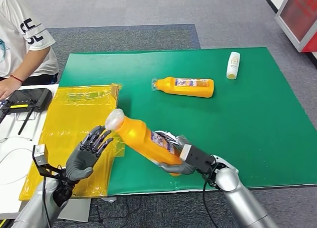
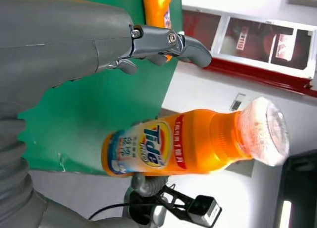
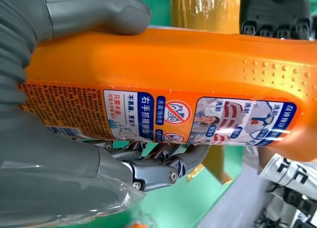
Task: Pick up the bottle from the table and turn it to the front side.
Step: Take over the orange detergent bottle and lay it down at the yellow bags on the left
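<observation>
bottle: the orange detergent bottle point(image 1: 147, 139) is off the table, up over the near edge of the green mat point(image 1: 246, 124), a bit left of centre
who's got it: right hand point(image 1: 179, 158) is wrapped around the base end, thumb on one side and fingers on the other, so that's a proper grip
long axis: runs from the base at the near right up to the clear cap point(image 1: 114, 120) at the far left, tilted, cap end higher
left hand: left hand point(image 1: 86, 153) has its fingers spread and holds nothing, just left of the cap end, fingertips close to the neck but not touching as far as I can tell
nearer hand: the right one is already on it; the left is the free one, sitting right at the cap end
which face: the left wrist view shows the brand logo side point(image 2: 155, 144), the right wrist view shows the fine-print back label point(image 3: 149, 116), so my guess is the turn is a roll about that long axis
other stuff: a second orange bottle point(image 1: 184, 86) lies flat further back, a small white bottle point(image 1: 233, 65) at the far right, both well apart from the hands
</observation>
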### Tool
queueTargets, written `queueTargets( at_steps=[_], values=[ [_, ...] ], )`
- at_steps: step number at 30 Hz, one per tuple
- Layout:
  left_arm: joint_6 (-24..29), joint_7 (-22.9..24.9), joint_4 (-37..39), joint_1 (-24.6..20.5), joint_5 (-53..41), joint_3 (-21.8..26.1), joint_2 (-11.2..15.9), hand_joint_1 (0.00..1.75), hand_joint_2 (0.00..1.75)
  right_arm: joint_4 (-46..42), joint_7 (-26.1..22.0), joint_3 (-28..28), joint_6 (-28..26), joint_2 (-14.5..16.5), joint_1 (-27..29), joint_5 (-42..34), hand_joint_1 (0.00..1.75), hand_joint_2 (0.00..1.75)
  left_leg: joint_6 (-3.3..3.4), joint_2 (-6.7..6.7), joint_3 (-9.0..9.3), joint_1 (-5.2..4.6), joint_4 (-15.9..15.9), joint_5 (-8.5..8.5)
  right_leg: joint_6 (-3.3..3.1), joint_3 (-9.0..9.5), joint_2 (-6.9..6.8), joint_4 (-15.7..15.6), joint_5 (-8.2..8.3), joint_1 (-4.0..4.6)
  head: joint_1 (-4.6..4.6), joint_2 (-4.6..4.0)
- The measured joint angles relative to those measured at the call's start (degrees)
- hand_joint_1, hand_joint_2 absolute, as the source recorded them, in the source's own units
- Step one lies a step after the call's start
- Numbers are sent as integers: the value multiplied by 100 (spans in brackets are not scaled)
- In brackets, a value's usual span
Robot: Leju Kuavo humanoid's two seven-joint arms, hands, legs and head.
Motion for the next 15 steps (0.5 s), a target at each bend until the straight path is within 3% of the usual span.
queueTargets(
  at_steps=[15],
  values=[
    [397, 291, -546, -199, 89, -358, 41, 0, 175, 2, 71, 713, -659, 239, -233, 727, 175, 175, -1, 0, 0, 0, 0, 3, 0, 0, 0, 0, 1, 0, 0, 0]
  ],
)
